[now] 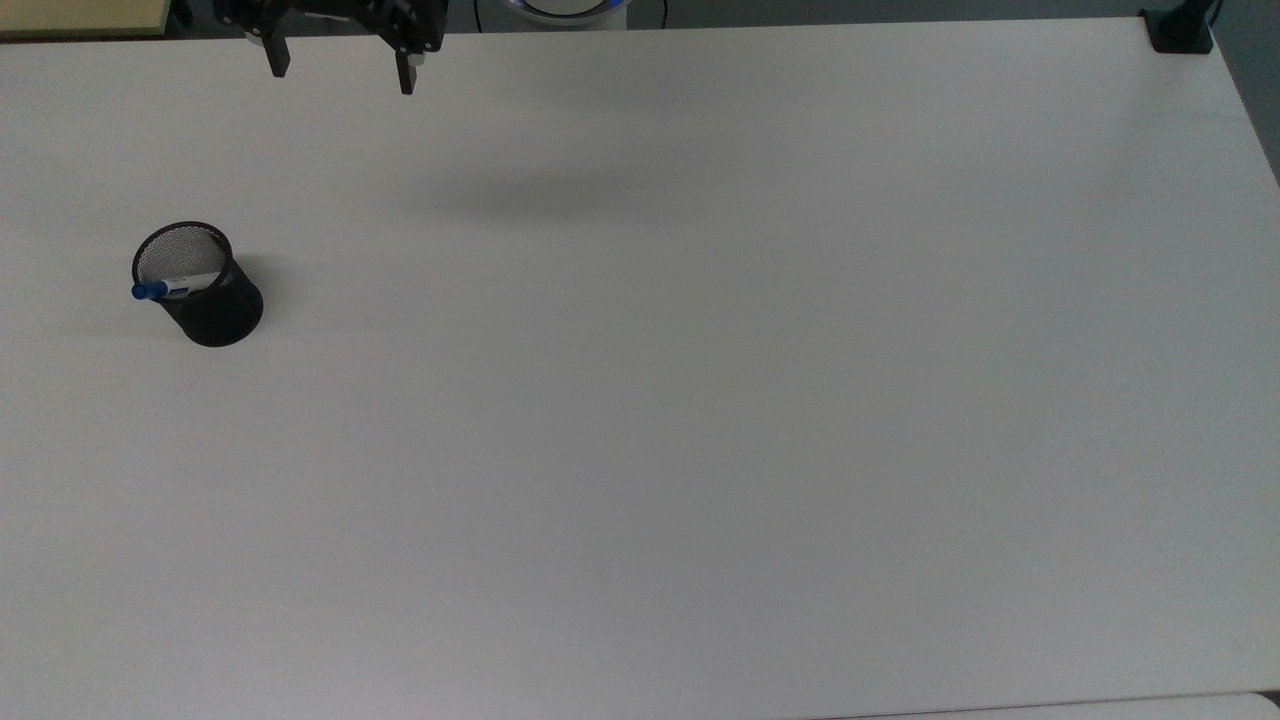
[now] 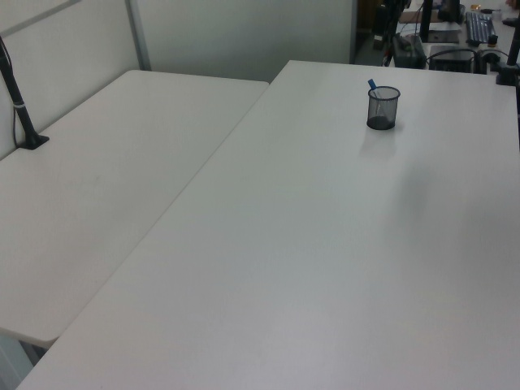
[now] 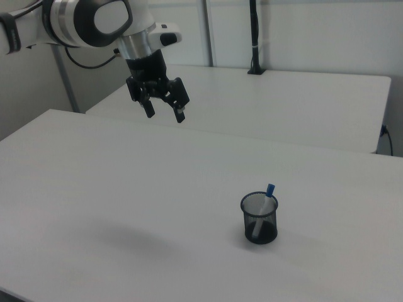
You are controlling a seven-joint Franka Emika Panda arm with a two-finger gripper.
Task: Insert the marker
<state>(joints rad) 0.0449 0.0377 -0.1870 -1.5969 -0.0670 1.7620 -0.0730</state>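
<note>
The marker [image 1: 165,289] stands inside the black mesh cup [image 1: 205,295] at the top view's left, leaning on the rim with its blue cap poking out. In the right view the marker [image 3: 266,202] leans in the cup [image 3: 259,220] at lower right; in the left view the cup [image 2: 383,108] stands far back with the marker [image 2: 372,85] rising from it. My gripper [image 1: 340,75] hangs open and empty high over the table's far edge, well away from the cup. The right view has the gripper [image 3: 164,113] at upper left, fingers spread.
A white table [image 1: 700,400] carries the cup. A second white table [image 2: 106,187] adjoins it on the left view's left, with a black clamp post [image 2: 24,122]. Another black clamp [image 1: 1180,30] sits at the top view's upper right corner.
</note>
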